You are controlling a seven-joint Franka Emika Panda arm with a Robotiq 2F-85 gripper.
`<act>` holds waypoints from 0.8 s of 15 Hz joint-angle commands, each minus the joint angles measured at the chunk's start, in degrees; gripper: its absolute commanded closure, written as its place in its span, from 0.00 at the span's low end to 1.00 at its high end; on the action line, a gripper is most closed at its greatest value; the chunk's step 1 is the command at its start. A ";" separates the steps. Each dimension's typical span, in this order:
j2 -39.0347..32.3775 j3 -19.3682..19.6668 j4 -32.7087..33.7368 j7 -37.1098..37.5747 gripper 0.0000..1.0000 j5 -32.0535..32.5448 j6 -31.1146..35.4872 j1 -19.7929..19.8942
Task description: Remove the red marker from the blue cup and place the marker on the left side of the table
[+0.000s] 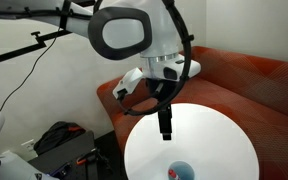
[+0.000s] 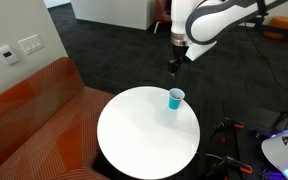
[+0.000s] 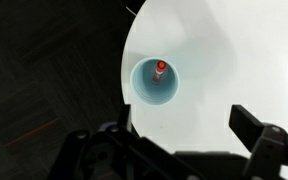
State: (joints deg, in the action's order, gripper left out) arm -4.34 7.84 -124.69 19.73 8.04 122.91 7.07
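The short, thin red marker (image 3: pixel 160 67) stands inside the small round light-blue cup (image 3: pixel 156 82). The wrist view shows it almost end-on as a glossy red-pink tip with a pale highlight, leaning toward 12 o'clock of the cup's interior. The cup has a smooth, plastic-looking wall with a thin pale rim and a paler blue inside. It stands upright on the large round worktop (image 3: pixel 234 60), whose top is plain matte white. In the wrist view the cup is close to the worktop's 9 o'clock edge. In an exterior view the cup (image 2: pixel 175 98) is near the 2 o'clock rim of the worktop (image 2: pixel 134 135), and in an exterior view it (image 1: pixel 181 172) is near the 6 o'clock rim of the worktop (image 1: pixel 219 135). The black end effector (image 3: pixel 174 145) hangs above the cup without touching it, its two dark blocky fingers (image 3: pixel 259 130) spread wide apart with nothing between them. In both exterior views the end effector (image 1: pixel 165 128) (image 2: pixel 174 68) points straight down from the glossy white arm, higher than the cup's rim. A red-orange sofa (image 2: pixel 34 115) with a ribbed, woven fabric curves just beside the worktop, and dark speckled carpet (image 2: pixel 104 45) covers the floor.
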 commanded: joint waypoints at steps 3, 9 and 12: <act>-2.09 1.12 0.52 0.32 0.00 -2.42 -0.06 0.91; -6.32 1.73 -0.41 -2.34 0.00 -8.94 5.03 2.09; -8.88 1.78 -0.73 -2.15 0.00 -10.64 7.82 2.18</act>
State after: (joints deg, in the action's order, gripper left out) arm -11.22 9.39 -125.07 19.28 -0.10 128.00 8.95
